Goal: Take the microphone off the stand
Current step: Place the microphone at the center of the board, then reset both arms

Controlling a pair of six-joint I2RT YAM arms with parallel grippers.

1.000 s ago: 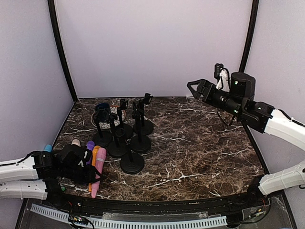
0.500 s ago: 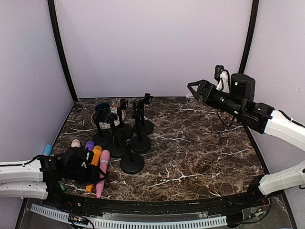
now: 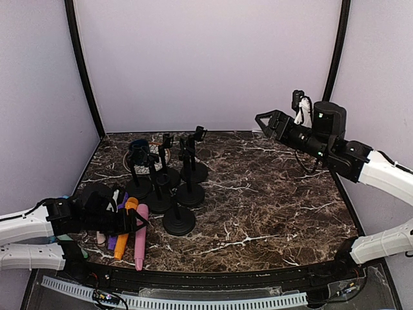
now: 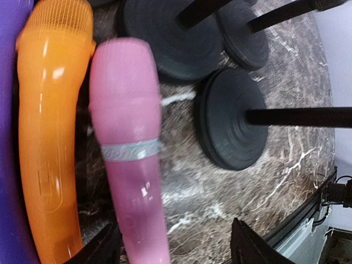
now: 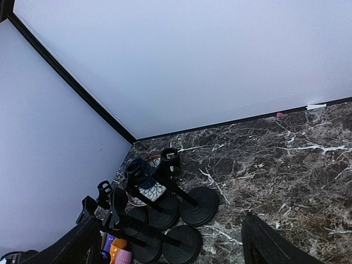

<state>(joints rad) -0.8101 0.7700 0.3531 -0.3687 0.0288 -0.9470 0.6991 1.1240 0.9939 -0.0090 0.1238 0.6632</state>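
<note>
A pink microphone [image 3: 140, 236] [image 4: 129, 148] lies on the marble table next to an orange one [image 3: 124, 227] [image 4: 49, 126] and a purple one [image 3: 114, 237]. My left gripper [image 3: 131, 223] [image 4: 179, 250] is open over the pink handle, which lies close to one finger [image 4: 104, 247]. Several black stands [image 3: 179, 219] [image 5: 181, 242] cluster just beyond. A dark blue mug [image 3: 137, 150] [image 5: 135, 168] sits behind a back-left stand. My right gripper [image 3: 263, 120] [image 5: 170, 247] hangs open and holds nothing, high over the back right.
A patterned plate [image 5: 154, 190] lies behind the stands near the back-left corner. The round bases of the stands [image 4: 234, 126] crowd close to the lying microphones. Dark marble [image 3: 271, 194] spreads to the right, and the table's black front rim [image 3: 213, 274] runs below.
My left gripper has opened and let go of the pink microphone, which now lies flat beside the orange one. The right arm has barely moved.
</note>
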